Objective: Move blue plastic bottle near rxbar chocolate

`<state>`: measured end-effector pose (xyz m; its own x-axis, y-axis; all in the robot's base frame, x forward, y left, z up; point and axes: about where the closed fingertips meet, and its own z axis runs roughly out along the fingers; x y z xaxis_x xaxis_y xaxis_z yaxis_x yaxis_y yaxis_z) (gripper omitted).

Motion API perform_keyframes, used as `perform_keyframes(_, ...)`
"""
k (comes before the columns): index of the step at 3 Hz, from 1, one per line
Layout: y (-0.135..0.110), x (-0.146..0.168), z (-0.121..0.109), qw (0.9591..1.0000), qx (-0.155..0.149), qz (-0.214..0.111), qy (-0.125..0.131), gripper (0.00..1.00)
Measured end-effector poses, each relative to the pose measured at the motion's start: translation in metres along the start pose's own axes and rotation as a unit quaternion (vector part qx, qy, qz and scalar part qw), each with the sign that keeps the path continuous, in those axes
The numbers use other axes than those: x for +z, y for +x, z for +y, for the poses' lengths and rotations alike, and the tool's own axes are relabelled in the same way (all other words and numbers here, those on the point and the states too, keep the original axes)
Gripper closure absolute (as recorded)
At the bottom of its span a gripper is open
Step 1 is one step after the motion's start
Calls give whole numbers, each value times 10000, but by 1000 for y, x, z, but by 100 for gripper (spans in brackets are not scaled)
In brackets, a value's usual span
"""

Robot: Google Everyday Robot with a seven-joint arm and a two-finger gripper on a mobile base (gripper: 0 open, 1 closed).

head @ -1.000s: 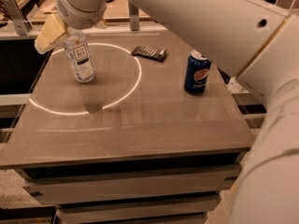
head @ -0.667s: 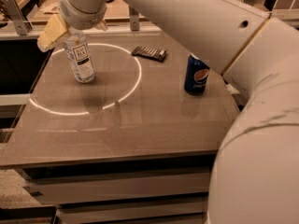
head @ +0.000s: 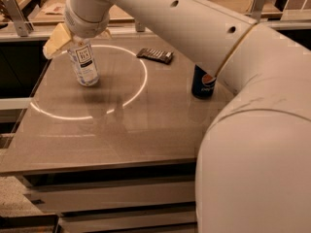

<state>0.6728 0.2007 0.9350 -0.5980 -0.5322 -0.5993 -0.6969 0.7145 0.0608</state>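
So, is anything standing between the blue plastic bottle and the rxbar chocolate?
Nothing visible does. The tool is at the top of the blue plastic bottle, and no object stands on the table between it and the rxbar chocolate. The Pepsi can stands farther right, off that line.

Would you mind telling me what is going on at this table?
The robot's gripper is at the top of the blue plastic bottle, which stands upright at the left of the table. The rxbar chocolate lies farther back toward the middle, apart from it. A blue can stands to the right. The bottle is not yet beside the bar.
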Motion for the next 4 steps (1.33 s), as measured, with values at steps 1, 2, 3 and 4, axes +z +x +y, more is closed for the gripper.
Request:
perform_keyframes(1,1,9,-3,10000,-12,73,21,19)
perform_keyframes(2,0,14,-5,9999,-41,101,12,42)
perform_keyframes(3,-1,15,-7,9999,-86,104,21,65)
perform_keyframes(4,-5,12,-9,9998,-184,105,63,88)
